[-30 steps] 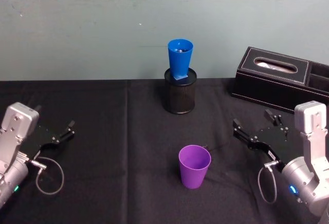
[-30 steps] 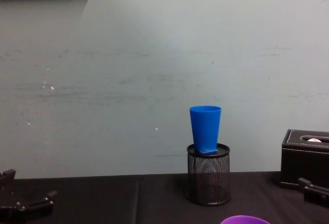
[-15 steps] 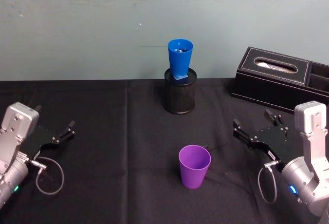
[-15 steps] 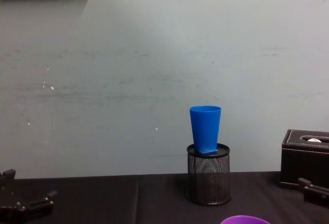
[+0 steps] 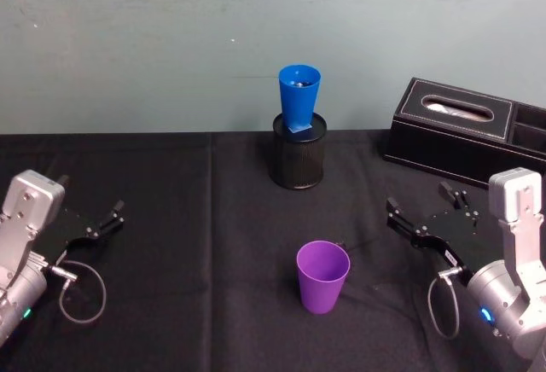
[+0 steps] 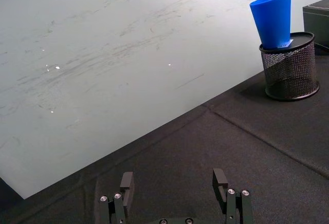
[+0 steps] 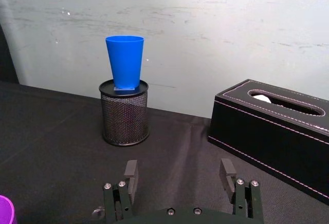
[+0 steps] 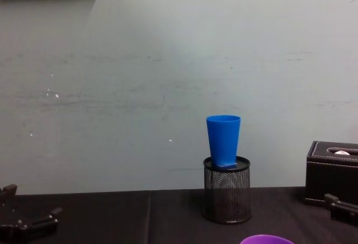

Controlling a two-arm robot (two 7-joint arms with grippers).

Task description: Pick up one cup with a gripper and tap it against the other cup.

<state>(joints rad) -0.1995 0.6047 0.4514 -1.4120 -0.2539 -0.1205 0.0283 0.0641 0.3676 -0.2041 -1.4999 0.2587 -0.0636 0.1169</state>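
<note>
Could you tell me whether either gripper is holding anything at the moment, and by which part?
Nothing is held: the left gripper and right gripper both have open, empty jaws.

Our left arm sits low at the left side, its silver-grey wrist angled inward; our left gripper [image 5: 88, 225] reaches forward from it with both black fingers spread apart and nothing between them; a looped cable hangs below the wrist. Our right arm sits low at the right side, a blue light glowing at its wrist; our right gripper [image 5: 425, 214] points inward and forward, its fingers likewise parted and holding nothing.
</note>
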